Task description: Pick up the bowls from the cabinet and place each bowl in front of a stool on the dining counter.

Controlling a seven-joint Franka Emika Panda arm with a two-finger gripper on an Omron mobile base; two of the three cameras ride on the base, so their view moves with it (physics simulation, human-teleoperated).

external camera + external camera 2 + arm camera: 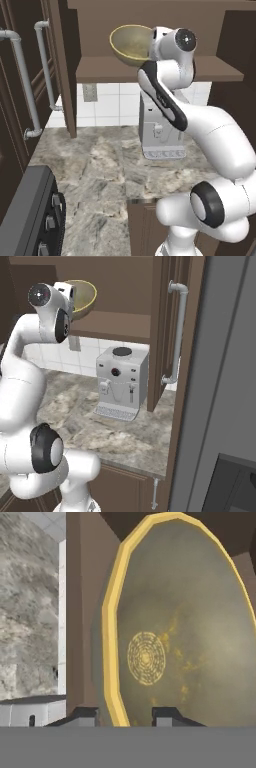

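Observation:
A pale olive-beige bowl (131,45) with a yellowish rim is tipped on its side just above the shelf (100,70) of the dark brown wall cabinet. From the right base view the bowl (84,295) sits at the end of my white hand. In the hand view my gripper (122,716) is shut on the bowl (175,637), with the yellow rim between the two dark fingertips (82,714). The bowl's inside faces the camera. The dining counter is out of view.
A white coffee machine (156,135) stands on the marbled worktop (95,170) below the shelf. The cabinet doors stand open, with long grey handles at the left (22,80) and right (177,331). A dark stove (30,215) is at the lower left.

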